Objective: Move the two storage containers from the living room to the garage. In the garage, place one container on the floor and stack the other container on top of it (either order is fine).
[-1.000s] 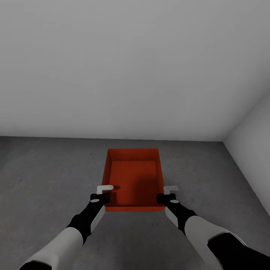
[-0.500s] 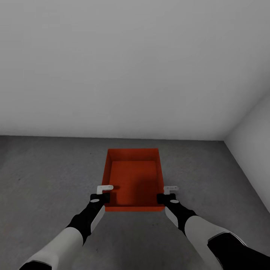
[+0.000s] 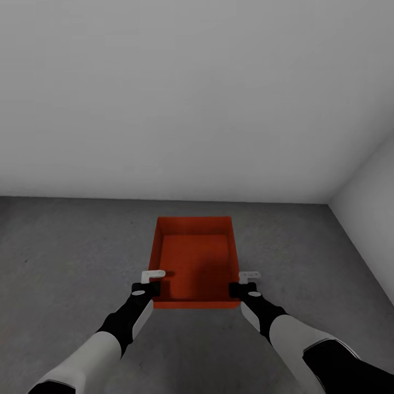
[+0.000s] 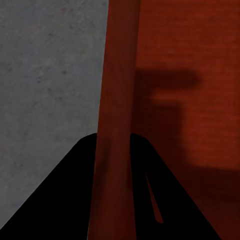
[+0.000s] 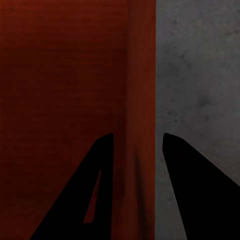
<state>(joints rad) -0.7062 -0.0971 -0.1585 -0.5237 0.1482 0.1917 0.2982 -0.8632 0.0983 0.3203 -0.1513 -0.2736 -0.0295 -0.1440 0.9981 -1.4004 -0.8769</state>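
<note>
One red-orange storage container (image 3: 194,257) lies open side up, low over the dark grey garage floor (image 3: 71,257); I cannot tell whether it touches it. My left gripper (image 3: 155,282) straddles the container's left wall near the front corner. In the left wrist view its fingers (image 4: 75,190) press flush on that wall (image 4: 117,75), shut on it. My right gripper (image 3: 241,283) straddles the right wall. In the right wrist view its fingers (image 5: 190,190) stand a little off the wall (image 5: 141,75) on both sides, so it is open.
A plain grey-white wall (image 3: 180,98) stands close behind the container. A second wall (image 3: 372,208) meets it at a corner on the right. Mottled concrete stretches to the left and in front of the bin.
</note>
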